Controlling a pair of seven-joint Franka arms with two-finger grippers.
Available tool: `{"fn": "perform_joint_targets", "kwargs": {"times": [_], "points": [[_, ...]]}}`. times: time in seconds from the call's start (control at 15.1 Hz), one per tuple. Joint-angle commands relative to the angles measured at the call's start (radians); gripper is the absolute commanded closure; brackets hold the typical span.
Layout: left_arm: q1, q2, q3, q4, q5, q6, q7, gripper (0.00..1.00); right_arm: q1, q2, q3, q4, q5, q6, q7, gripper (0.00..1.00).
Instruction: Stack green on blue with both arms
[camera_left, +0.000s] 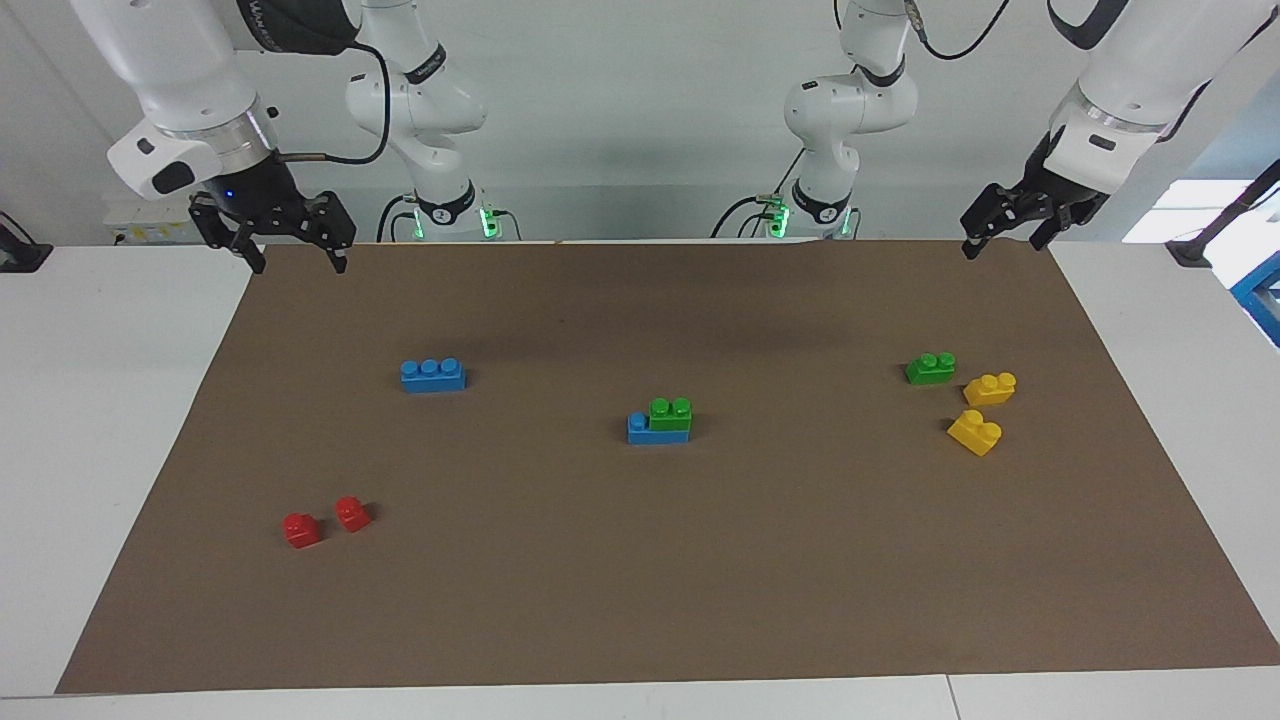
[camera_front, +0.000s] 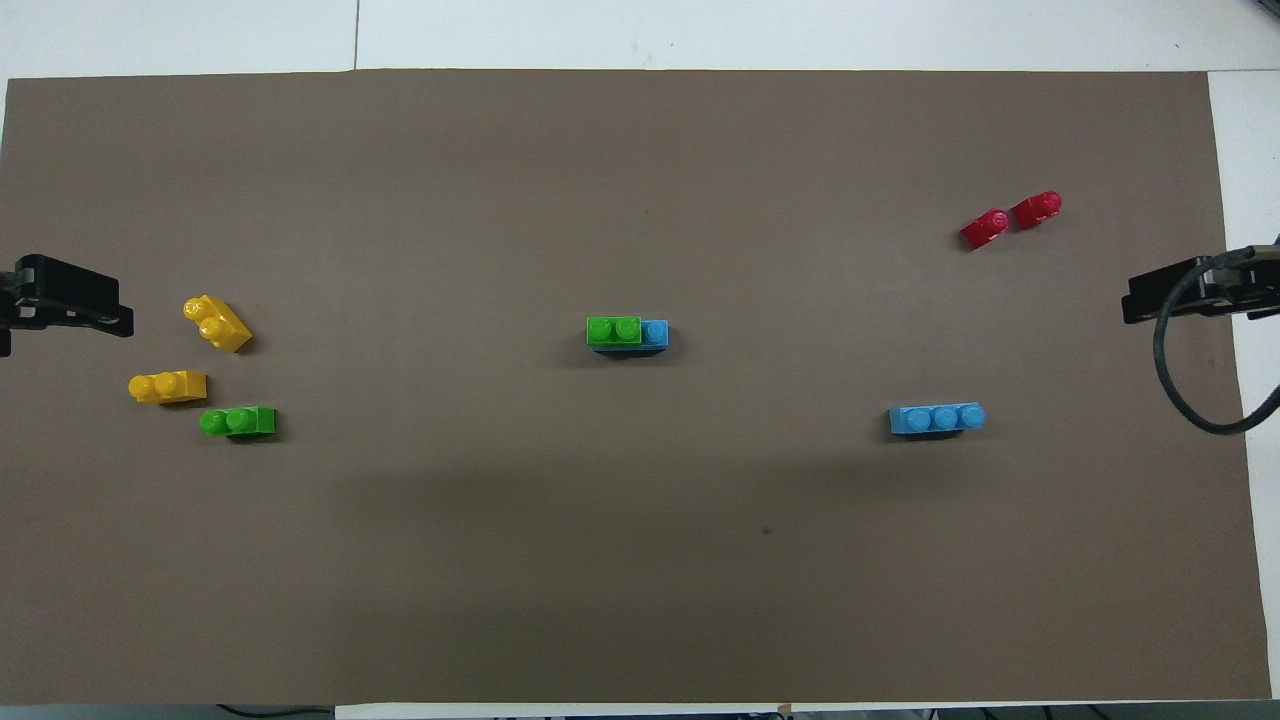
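Observation:
A green brick (camera_left: 670, 410) (camera_front: 614, 330) sits stacked on a blue brick (camera_left: 643, 430) (camera_front: 656, 333) at the middle of the brown mat, with one blue stud left bare. A second green brick (camera_left: 930, 368) (camera_front: 238, 421) lies toward the left arm's end. A second blue brick (camera_left: 432, 375) (camera_front: 937, 418) lies toward the right arm's end. My right gripper (camera_left: 297, 262) (camera_front: 1185, 295) is open, empty and raised over the mat's edge at its own end. My left gripper (camera_left: 1005, 243) (camera_front: 75, 295) is open, empty and raised over the mat's edge at its end.
Two yellow bricks (camera_left: 990, 388) (camera_left: 975, 432) lie beside the second green brick, a little farther from the robots. Two small red bricks (camera_left: 301, 530) (camera_left: 352, 513) lie toward the right arm's end, farther from the robots than the lone blue brick. The brown mat (camera_left: 640, 600) covers the table.

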Motion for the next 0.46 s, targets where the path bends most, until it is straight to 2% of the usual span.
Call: {"fn": "perform_joint_targets", "kwargs": {"times": [0.0,0.4], "points": [[0.012,0.009,-0.006,0.023,-0.017,-0.007,0.018,0.0,-0.006,-0.011,0.008,-0.002,-0.017,-0.011,-0.025,0.0],[0.012,0.009,-0.006,0.023,-0.017,-0.007,0.018,0.0,-0.005,-0.014,0.008,-0.005,-0.004,-0.011,-0.016,0.0]]}}
